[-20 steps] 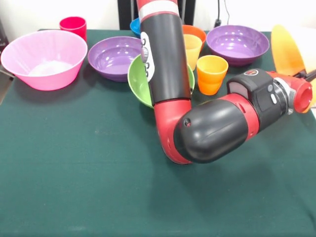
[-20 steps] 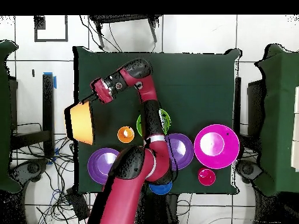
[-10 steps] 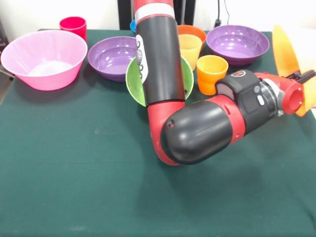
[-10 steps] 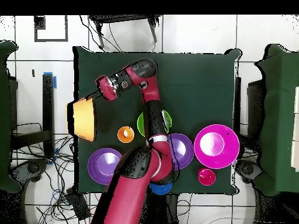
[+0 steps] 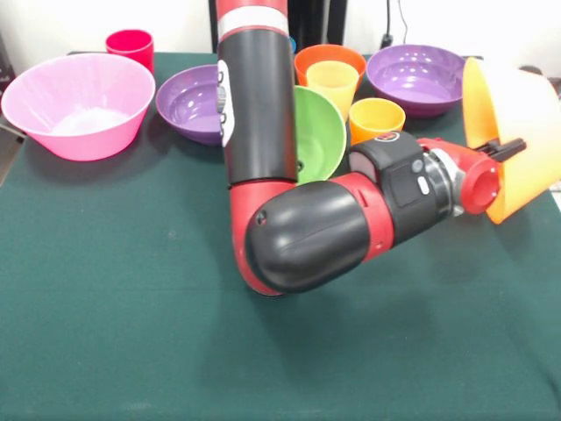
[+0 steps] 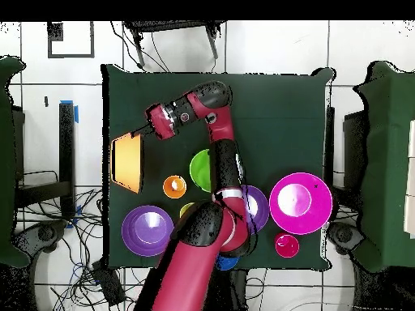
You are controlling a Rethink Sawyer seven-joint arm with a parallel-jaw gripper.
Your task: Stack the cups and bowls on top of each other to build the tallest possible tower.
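My gripper (image 5: 511,149) is shut on the rim of the big orange bowl (image 5: 522,123), holding it tipped on its side above the table's right part. In the overhead view the gripper (image 6: 139,133) and this bowl (image 6: 128,162) are at the left. Along the far side stand the big pink bowl (image 5: 79,103), the red cup (image 5: 130,46), two purple bowls (image 5: 186,101) (image 5: 421,77), the green bowl (image 5: 319,132), the pale yellow cup (image 5: 333,83) in front of the small orange-red bowl (image 5: 326,55), and the orange cup (image 5: 375,118). The blue bowl (image 6: 227,262) shows only as a sliver in the front view.
My bulky arm (image 5: 307,228) reaches across the middle of the green table (image 5: 131,333), hiding part of the green bowl and the left purple bowl. The table's right edge is close beside the held bowl.
The arm has swung the big orange bowl inward from the table's edge, leftward in the front view. The bowl has turned so its inside faces the camera less. The other things have not moved.
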